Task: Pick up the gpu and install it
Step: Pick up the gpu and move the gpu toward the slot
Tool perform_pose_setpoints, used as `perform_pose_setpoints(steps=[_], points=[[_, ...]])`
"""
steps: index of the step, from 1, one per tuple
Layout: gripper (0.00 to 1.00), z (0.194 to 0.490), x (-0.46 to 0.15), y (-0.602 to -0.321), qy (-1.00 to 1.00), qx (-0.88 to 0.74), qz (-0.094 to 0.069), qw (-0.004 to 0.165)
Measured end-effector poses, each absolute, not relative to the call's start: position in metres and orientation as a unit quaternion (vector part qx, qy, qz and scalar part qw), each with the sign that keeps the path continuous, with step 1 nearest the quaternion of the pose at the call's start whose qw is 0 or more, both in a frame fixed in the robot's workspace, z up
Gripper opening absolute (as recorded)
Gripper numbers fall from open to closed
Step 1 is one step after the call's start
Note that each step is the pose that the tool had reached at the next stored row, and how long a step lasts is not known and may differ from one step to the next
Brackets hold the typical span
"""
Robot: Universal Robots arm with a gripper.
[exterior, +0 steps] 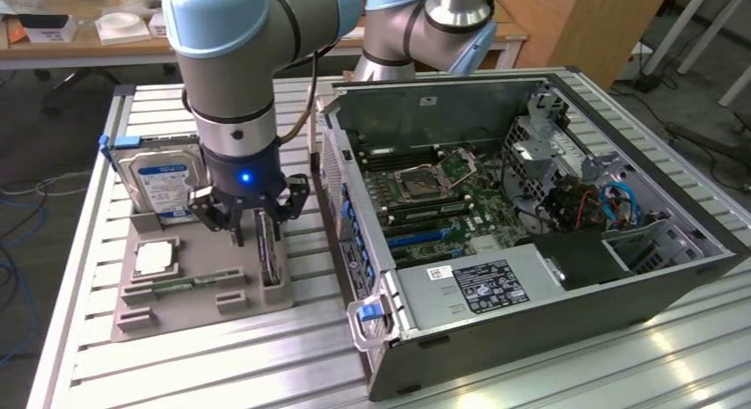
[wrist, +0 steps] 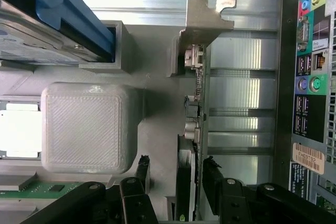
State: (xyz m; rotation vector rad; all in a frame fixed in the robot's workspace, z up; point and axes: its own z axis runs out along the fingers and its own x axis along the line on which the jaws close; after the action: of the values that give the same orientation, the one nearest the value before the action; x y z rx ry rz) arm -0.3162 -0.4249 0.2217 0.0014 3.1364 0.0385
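- The gripper (exterior: 260,226) hangs over the gpu (exterior: 273,261), fingers (wrist: 142,167) spread wide on either side of the card's top edge and pinching nothing.
- The gpu stands on edge in a slot of the grey parts tray (exterior: 176,319), with its silvery bracket (wrist: 206,19) at one end.
- In the exterior view, a green memory stick (exterior: 193,282) lies on the tray at 8 o'clock of the gpu, a processor (exterior: 155,258) at 9 o'clock and an upright hard drive (exterior: 164,185) at 10 o'clock.
- At 3 o'clock of the tray, the computer case (exterior: 657,281) lies open on the ribbed metal table (exterior: 235,369), its motherboard (exterior: 470,198) exposed.
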Motion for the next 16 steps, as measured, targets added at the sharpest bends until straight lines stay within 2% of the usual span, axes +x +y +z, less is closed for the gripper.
perform_pose_setpoints(steps=[6,7,8,10,11,16], points=[[0.53,0.2216,-0.3162,-0.4248,1.000,0.001,0.012,0.003],[0.52,0.2216,-0.3162,-0.4248,1.000,0.001,0.012,0.003],[0.45,0.2216,-0.3162,-0.4248,1.000,0.001,0.012,0.003],[0.45,0.2214,-0.3162,-0.4247,1.000,0.001,0.010,0.003],[0.38,0.2213,-0.3161,-0.4248,1.000,0.001,0.009,0.003],[0.38,0.2210,-0.3160,-0.4247,1.000,0.001,0.004,0.003]])
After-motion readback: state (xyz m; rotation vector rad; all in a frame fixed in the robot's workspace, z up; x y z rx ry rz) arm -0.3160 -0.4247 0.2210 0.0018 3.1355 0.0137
